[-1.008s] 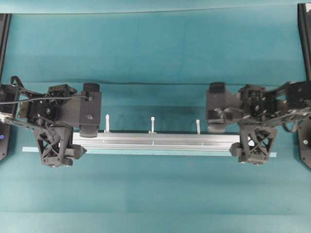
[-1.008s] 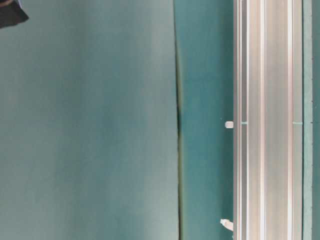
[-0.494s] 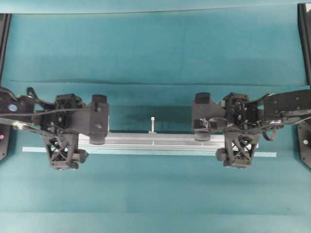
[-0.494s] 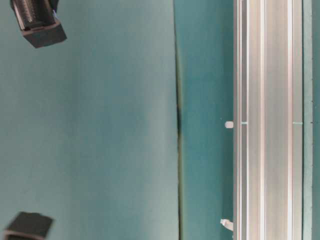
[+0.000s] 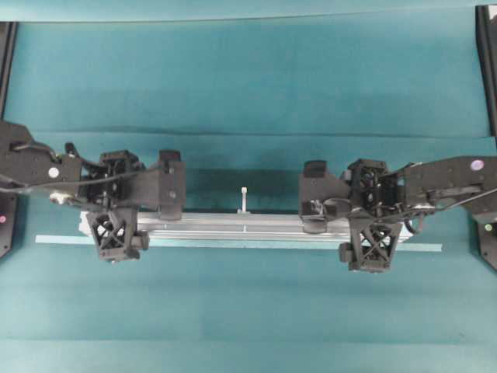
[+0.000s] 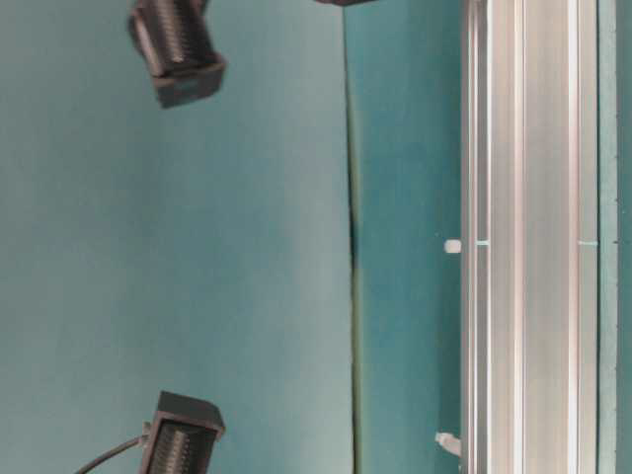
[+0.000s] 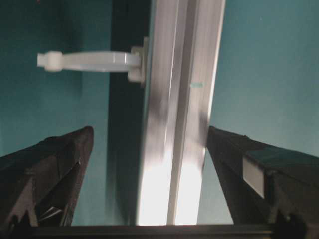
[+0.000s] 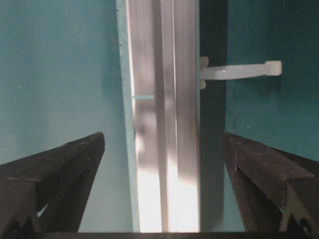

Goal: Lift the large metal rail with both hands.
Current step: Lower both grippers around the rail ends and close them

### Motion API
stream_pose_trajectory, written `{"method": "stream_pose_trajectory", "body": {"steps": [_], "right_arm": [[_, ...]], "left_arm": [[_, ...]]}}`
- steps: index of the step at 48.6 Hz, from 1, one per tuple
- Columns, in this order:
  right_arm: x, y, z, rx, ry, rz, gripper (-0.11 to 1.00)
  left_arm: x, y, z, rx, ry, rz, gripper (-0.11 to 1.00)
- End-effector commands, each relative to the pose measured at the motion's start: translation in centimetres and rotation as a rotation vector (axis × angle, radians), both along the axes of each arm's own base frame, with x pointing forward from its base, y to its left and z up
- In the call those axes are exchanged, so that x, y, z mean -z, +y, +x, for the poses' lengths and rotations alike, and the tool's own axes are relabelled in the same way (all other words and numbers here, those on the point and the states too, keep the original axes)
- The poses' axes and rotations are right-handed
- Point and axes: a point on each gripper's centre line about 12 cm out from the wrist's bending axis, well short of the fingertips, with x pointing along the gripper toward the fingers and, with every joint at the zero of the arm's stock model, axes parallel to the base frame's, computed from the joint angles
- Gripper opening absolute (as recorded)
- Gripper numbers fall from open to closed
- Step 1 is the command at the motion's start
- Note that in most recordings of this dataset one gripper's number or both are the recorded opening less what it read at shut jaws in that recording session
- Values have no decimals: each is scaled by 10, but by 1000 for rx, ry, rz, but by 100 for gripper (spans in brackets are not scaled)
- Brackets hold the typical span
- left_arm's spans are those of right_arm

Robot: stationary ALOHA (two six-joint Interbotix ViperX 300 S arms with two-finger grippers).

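Note:
The large metal rail (image 5: pixel 233 225) lies flat on the teal mat, a long silver grooved bar running left to right, with a white stub (image 5: pixel 244 198) at its middle. My left gripper (image 5: pixel 116 216) stands open astride the rail near its left end. In the left wrist view the rail (image 7: pixel 184 59) runs between the fingers of the left gripper (image 7: pixel 149 130), close to the right one, with a stub (image 7: pixel 89 61) ahead. My right gripper (image 5: pixel 373 223) stands open astride the rail's right part. The right wrist view shows the rail (image 8: pixel 162 50) midway in the right gripper (image 8: pixel 163 135), touching neither finger.
A thin pale tape strip (image 5: pixel 58 239) lies along the rail's near side and sticks out past both ends. The mat has a fold line (image 5: pixel 248 134) behind the rail. In the table-level view, two black arm parts (image 6: pixel 178 49) (image 6: pixel 183 444) show well to the left of the rail (image 6: pixel 528 197).
Both grippers have slid inward along the rail from its ends toward the middle and come lower over it. Their jaws stayed open. The rail has not moved.

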Motion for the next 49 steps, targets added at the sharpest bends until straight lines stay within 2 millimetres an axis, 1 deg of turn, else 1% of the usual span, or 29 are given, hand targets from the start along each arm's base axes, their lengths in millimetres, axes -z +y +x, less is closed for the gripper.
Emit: {"method": "stream_pose_trajectory", "body": {"steps": [1, 10, 17, 30, 49], "right_arm": [[9, 0, 2, -9, 15, -4, 100], [17, 1, 4, -9, 23, -4, 100], [20, -2, 6, 1, 12, -5, 100], [23, -6, 2, 5, 21, -7, 100], [27, -6, 0, 16, 23, -5, 99]], "left_arm": [[0, -3, 3, 17, -9, 5, 97], [8, -10, 1, 40, 9, 4, 97], [11, -9, 2, 38, -3, 4, 97], [20, -8, 6, 29, -3, 1, 97], [21, -8, 8, 30, -9, 1, 96]]}}
